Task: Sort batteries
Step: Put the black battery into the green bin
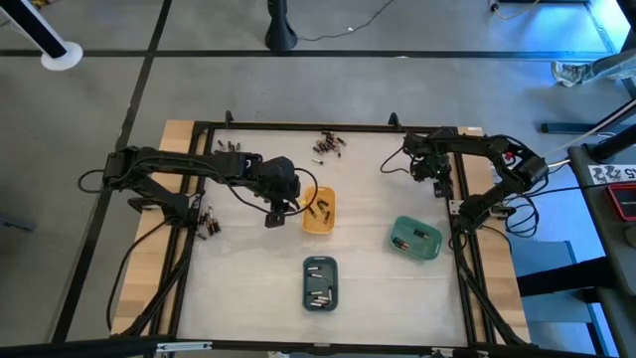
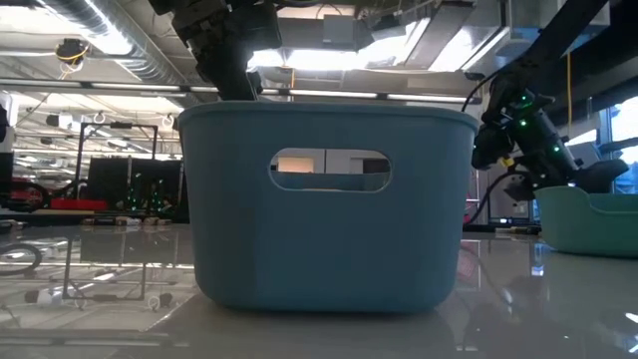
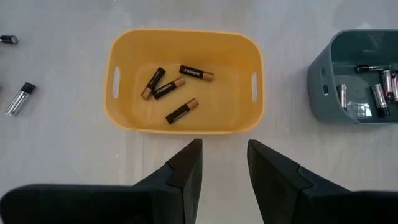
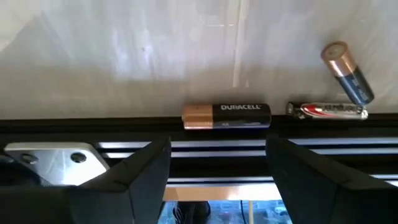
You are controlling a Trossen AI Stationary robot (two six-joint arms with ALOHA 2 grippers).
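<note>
Copper-topped battery lying flat against the black frame rail at the table's right edge, directly ahead of the right hand, fingers spread wide, empty. Best turned about a quarter turn first, straddling the cell across its width, clear of the silver-red neighbour. Left hand hovering beside the orange tray, fingers narrowly apart, empty. Orange tray: four copper-and-black cells. Slate-blue tray: silvery ones. Green tray: contents unclear.
</note>
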